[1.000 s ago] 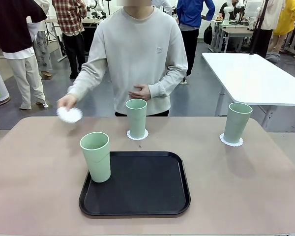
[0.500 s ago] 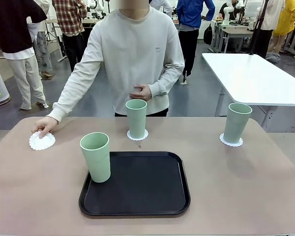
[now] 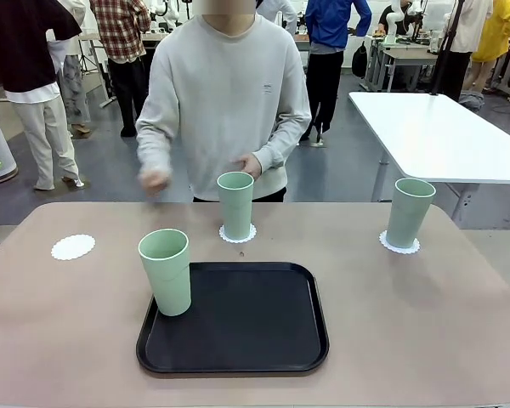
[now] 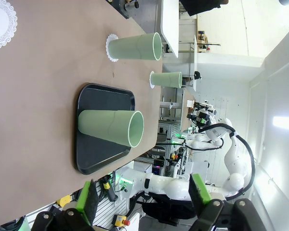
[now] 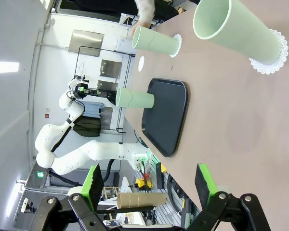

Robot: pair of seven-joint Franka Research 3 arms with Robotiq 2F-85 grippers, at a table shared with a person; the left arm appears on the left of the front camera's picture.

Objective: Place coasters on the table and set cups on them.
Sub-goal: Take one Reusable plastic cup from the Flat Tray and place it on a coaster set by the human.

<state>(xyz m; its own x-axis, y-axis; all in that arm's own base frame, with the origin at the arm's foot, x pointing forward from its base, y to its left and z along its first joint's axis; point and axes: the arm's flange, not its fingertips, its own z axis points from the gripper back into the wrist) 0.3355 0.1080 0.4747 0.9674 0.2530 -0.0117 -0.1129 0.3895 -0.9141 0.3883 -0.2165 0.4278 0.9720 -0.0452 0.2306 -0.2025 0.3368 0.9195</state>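
Note:
Three mint-green cups are in the front view. One cup (image 3: 165, 272) stands on the left edge of the black tray (image 3: 246, 323). The middle cup (image 3: 235, 204) rests on a coaster (image 3: 238, 235), and the right cup (image 3: 410, 211) on another coaster (image 3: 399, 246). A bare coaster (image 3: 73, 246) lies at the table's (image 3: 425, 323) far left. My left gripper (image 4: 144, 197) is open and looks along the table at the tray cup (image 4: 111, 127) and bare coaster (image 4: 0, 17). My right gripper (image 5: 149, 185) is open, short of the nearest cup (image 5: 236, 29) on its coaster (image 5: 269, 60).
The person stands at the far side, one hand (image 3: 153, 180) raised above the table edge, the other (image 3: 249, 164) just behind the middle cup. A white table (image 3: 442, 136) stands at the back right. The tray's middle and right are bare.
The person laid the coaster down at the table's far left, let go, and pulled the hand back up toward the body. Cups and both grippers have not moved.

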